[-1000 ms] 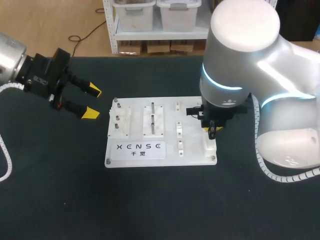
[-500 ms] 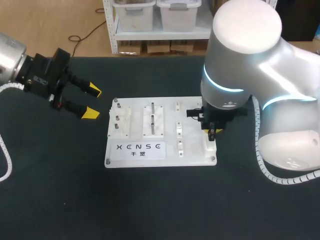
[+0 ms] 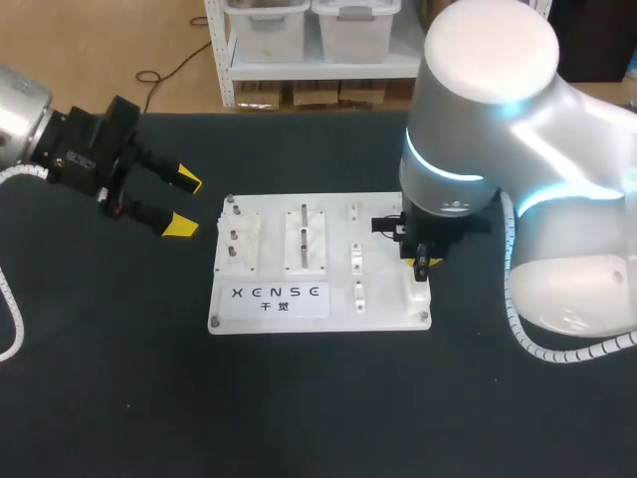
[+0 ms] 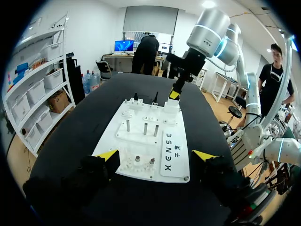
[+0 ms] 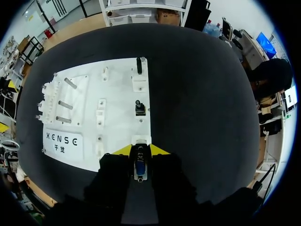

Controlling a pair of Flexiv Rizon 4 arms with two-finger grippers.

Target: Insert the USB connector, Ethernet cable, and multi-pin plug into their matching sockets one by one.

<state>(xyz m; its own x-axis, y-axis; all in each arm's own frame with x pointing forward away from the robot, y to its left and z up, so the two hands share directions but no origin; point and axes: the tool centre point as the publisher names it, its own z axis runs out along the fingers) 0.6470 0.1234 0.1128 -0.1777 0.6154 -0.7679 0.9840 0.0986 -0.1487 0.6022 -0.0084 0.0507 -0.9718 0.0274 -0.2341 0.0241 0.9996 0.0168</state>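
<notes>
Over the last second my right arm had shifted only slightly, and my right pincer (image 5: 141, 150) stayed clamped narrowly on the blue-and-silver multi-pin plug (image 5: 140, 165), just above the white socket block (image 5: 141, 140) at the white plastic board's (image 3: 383, 309) near right corner. My left pincer (image 3: 184, 203) hung wide open left of the board, holding nothing.

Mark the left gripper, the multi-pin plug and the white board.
left gripper (image 3: 183, 203), head view, midway between its yellow tips.
multi-pin plug (image 5: 140, 167), right wrist view, its blue middle.
white board (image 3: 388, 315), head view, bare front corner.
</notes>
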